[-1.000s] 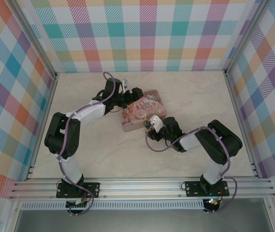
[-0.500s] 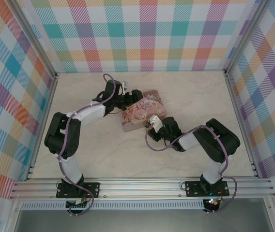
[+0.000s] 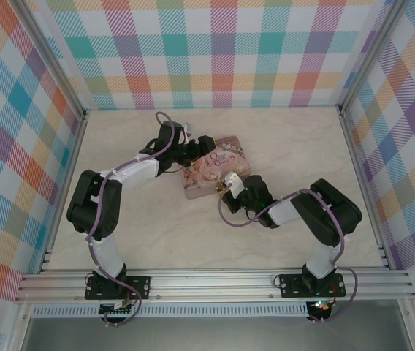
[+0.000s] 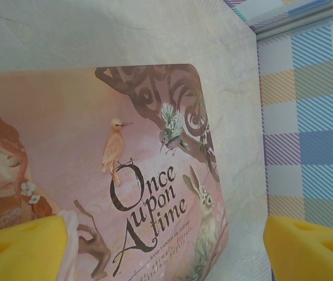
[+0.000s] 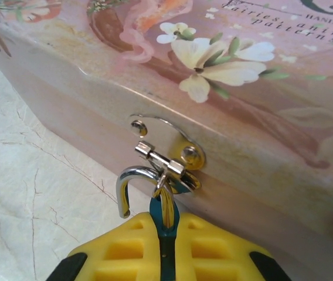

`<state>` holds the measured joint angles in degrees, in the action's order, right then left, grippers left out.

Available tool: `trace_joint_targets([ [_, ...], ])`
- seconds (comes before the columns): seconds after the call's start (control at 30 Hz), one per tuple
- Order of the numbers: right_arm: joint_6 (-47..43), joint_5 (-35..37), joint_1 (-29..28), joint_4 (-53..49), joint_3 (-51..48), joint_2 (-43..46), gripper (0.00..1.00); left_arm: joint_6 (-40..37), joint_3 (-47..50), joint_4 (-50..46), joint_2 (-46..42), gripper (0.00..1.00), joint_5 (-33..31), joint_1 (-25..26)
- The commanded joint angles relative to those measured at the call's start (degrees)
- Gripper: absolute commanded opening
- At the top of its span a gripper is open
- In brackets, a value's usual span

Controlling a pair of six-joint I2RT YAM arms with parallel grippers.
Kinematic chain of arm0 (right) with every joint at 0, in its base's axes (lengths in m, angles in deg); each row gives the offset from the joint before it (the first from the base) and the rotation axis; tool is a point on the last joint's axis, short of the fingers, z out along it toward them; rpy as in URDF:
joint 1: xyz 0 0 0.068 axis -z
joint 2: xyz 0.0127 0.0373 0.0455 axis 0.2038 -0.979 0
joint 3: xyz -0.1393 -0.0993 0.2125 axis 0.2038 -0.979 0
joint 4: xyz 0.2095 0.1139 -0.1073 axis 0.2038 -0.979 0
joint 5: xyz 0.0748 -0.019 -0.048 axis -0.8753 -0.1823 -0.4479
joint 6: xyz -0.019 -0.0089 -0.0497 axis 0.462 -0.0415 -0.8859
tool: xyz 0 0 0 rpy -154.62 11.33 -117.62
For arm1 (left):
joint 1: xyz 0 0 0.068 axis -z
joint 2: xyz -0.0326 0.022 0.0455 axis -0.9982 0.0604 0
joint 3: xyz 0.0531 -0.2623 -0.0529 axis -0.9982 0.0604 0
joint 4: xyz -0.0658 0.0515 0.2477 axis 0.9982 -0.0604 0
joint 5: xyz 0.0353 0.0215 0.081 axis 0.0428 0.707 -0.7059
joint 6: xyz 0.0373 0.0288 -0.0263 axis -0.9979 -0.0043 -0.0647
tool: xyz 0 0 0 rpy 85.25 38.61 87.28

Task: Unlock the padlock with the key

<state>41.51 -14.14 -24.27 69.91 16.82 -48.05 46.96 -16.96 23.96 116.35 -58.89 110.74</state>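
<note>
Your right claw (image 5: 165, 243) is pressing its yellow foam pads (image 5: 125, 249) together on the tiny blue-teal padlock (image 5: 159, 215). Most of the body is hiding between them. You are seeing only a thin teal strip in the slit, and its lower end is running off the bottom edge of the right wrist view, so you cannot tell where the keyhole sits.

Just beyond the pad tips, the silvery metal shackle (image 5: 123, 182) is rising out of the body and arching over to the left. Its left leg is ending in a free tip outside the pad's edge, so you can tell that end is not seated. Its right leg is passing through the loop of a small shiny metal hasp (image 5: 181, 159). The hasp is riveted to the front wall of the pink illustrated tin box (image 5: 260, 117), directly ahead of the claw. The pale marble-patterned table (image 5: 31, 175) is lying to the left, below the tin.

From above, the padlock is too small to make out at the right claw's tip against the tin's near edge.

At the tin's far side, your left claw (image 4: 166, 249) is standing wide open and gripping nothing. One yellow pad is hanging over the lid and the other past the tin's edge, both cut off by the frame. You cannot tell whether either is touching.
</note>
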Motion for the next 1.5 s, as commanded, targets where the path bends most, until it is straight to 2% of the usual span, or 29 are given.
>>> trace_joint_targets([
  [0.0,0.7,6.7,-0.1,-2.5,0.1,1.3,0.02,-0.4,2.3,-0.9,-1.6,0.87,-0.8,-0.5],
  [0.27,8.6,20.4,-1.0,-7.4,-0.1,4.4,0.0,0.2,6.3,-0.3,-4.1,0.86,-2.5,1.1],
  [0.37,11.7,21.0,-1.0,-8.9,-0.1,5.1,0.0,1.2,8.0,0.6,-5.2,0.87,-3.1,2.3],
  [0.63,25.2,23.1,-0.9,-21.5,3.6,4.3,0.0,2.4,10.8,0.7,-7.9,0.87,-5.4,4.6],
  [0.8,28.0,25.2,-1.0,-26.9,5.6,3.4,0.0,3.3,10.3,1.1,-8.6,0.87,-5.5,5.7],
  [0.93,27.9,25.2,-1.0,-27.3,5.8,3.0,0.0,2.6,9.1,0.1,-9.1,0.87,-6.1,6.4],
  [1.03,26.0,22.4,-1.0,-25.4,4.2,4.9,0.08,1.7,8.1,-1.1,-9.4,0.88,-6.4,6.4],
  [1.23,22.3,16.3,-0.8,-23.2,-1.5,12.2,0.38,0.7,6.9,-2.7,-9.8,0.88,-6.8,6.3],
  [1.33,21.2,14.2,0.0,-23.9,-4.2,16.0,0.49,0.5,6.7,-3.0,-9.9,0.88,-7.0,6.3],
  [1.47,20.8,9.1,3.0,-24.2,-5.5,18.4,0.54,0.3,6.6,-3.5,-10.1,0.89,-7.3,6.3],
])
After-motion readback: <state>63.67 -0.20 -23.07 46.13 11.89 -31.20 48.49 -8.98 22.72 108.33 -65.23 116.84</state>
